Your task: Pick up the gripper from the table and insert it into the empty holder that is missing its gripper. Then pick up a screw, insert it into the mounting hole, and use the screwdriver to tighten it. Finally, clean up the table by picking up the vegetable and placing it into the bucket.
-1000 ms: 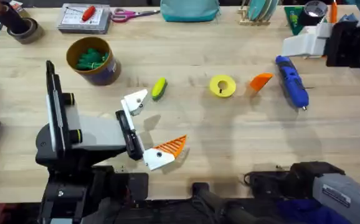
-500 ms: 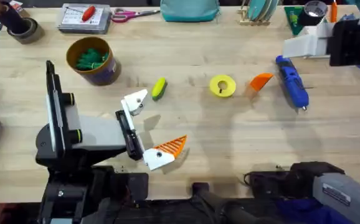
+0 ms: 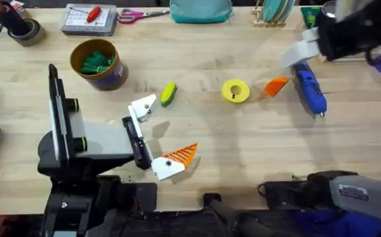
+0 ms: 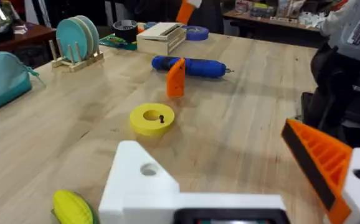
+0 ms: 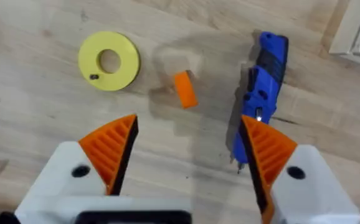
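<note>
Right end effector (image 5: 186, 149) hangs wide open and empty, lined up above the loose orange gripper (image 5: 184, 89) on the worktop (image 5: 37, 118), blue screwdriver (image 5: 264, 81) just beside it, yellow disc (image 5: 109, 60) on the other side. The left wrist view adds the empty white holder (image 4: 146, 180); its partner carries an orange finger (image 4: 320, 162). Corn cob (image 3: 168, 93) probably waits for cleanup.

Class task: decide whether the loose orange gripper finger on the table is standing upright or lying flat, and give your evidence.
Upright. In the left wrist view the gripper stands on its end in front of the screwdriver, rising off the table beside the yellow ring.
</note>
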`<action>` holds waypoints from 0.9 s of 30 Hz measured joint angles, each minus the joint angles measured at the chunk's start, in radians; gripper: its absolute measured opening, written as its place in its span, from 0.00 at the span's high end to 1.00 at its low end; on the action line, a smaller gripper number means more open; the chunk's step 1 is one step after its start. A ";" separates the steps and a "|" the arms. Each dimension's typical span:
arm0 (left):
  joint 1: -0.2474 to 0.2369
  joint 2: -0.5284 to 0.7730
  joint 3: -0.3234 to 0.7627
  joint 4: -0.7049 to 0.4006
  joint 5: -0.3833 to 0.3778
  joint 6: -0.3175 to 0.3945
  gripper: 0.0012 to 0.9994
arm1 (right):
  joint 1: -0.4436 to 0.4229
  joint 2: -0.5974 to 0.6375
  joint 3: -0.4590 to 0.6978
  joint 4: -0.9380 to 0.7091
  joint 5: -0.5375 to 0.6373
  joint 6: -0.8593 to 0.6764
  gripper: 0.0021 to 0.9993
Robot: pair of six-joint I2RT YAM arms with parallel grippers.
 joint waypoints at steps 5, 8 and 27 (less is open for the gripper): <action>0.000 0.000 0.000 0.000 0.000 0.000 0.01 | 0.026 0.059 -0.009 0.075 0.043 -0.035 0.00; 0.000 0.000 0.000 0.000 0.000 0.000 0.01 | 0.031 0.059 -0.049 0.102 0.054 -0.078 0.00; 0.000 0.000 0.000 0.000 0.000 0.000 0.01 | 0.031 0.246 -0.161 0.154 0.057 -0.169 0.02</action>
